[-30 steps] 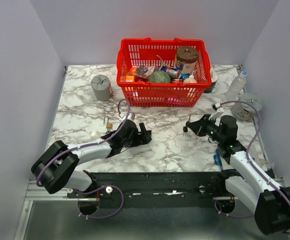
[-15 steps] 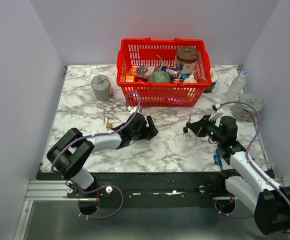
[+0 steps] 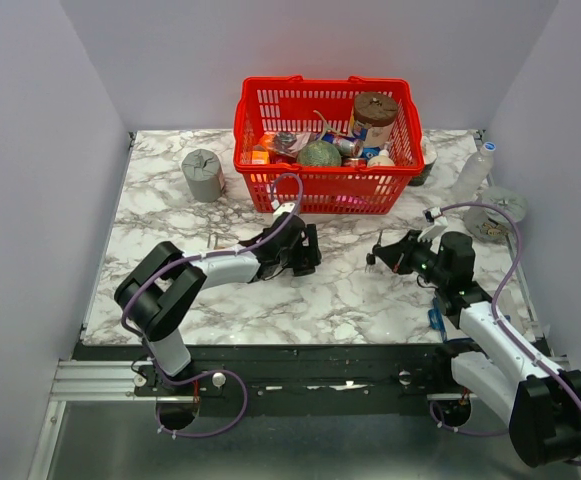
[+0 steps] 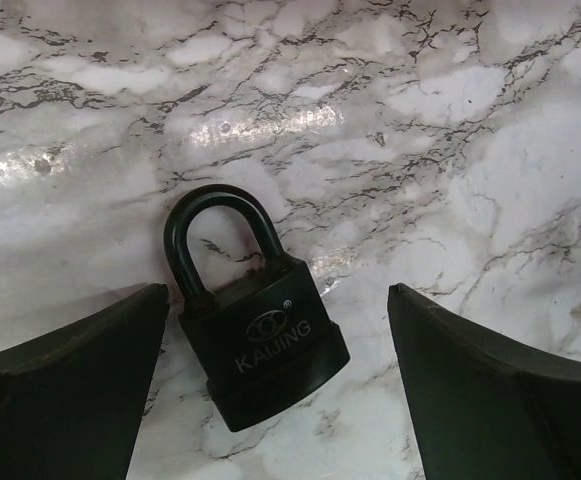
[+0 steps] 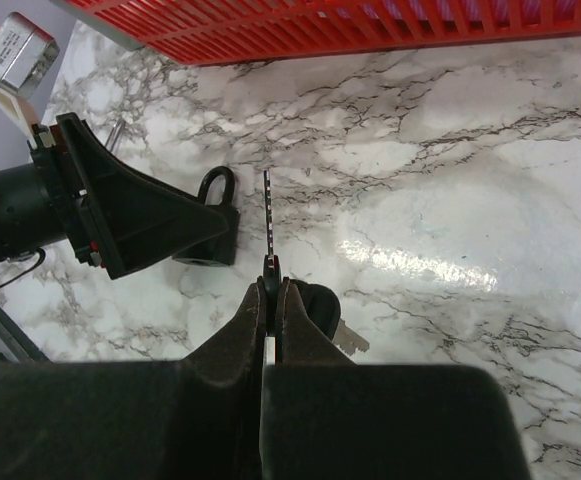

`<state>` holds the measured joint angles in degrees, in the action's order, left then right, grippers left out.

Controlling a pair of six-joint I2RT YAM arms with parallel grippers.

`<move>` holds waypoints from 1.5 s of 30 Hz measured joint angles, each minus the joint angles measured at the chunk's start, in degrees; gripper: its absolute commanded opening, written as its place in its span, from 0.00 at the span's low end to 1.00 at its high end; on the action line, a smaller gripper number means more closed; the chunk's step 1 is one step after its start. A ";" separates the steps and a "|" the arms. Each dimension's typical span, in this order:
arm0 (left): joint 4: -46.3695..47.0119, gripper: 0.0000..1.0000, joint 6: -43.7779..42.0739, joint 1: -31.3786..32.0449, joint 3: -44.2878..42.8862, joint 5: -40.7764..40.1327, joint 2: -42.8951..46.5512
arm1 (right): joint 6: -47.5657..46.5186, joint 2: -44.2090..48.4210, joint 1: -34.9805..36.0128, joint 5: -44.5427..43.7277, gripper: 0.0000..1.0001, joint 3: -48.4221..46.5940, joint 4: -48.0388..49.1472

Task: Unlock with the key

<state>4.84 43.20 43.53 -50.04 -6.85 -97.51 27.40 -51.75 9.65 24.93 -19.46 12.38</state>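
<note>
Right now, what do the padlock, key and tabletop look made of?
Padlock: matte black, probably painted or plastic-covered metal; embossed KAIJING logo, dull sheen. Key: thin silvery blade, looks like metal. Tabletop: glossy marble-pattern surface, real stone or laminate unclear; bright light reflections.

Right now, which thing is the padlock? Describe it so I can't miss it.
In front of the red basket on the marble table, the left gripper sits open. Between its fingers lies the black padlock, flat on the marble. Unlike the thin silvery key in the right gripper, it is all black, with a curved shackle and KAIJING on its body.
</note>
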 measured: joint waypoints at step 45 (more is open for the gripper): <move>-26.73 0.11 -6.91 7.06 -13.07 -16.11 -5.70 | -0.04 0.02 0.00 0.00 0.01 0.85 0.15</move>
<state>-21.89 36.29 50.59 -63.11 -22.96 -103.22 27.35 -51.72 9.65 24.93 -18.61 12.53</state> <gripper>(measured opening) 0.652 0.033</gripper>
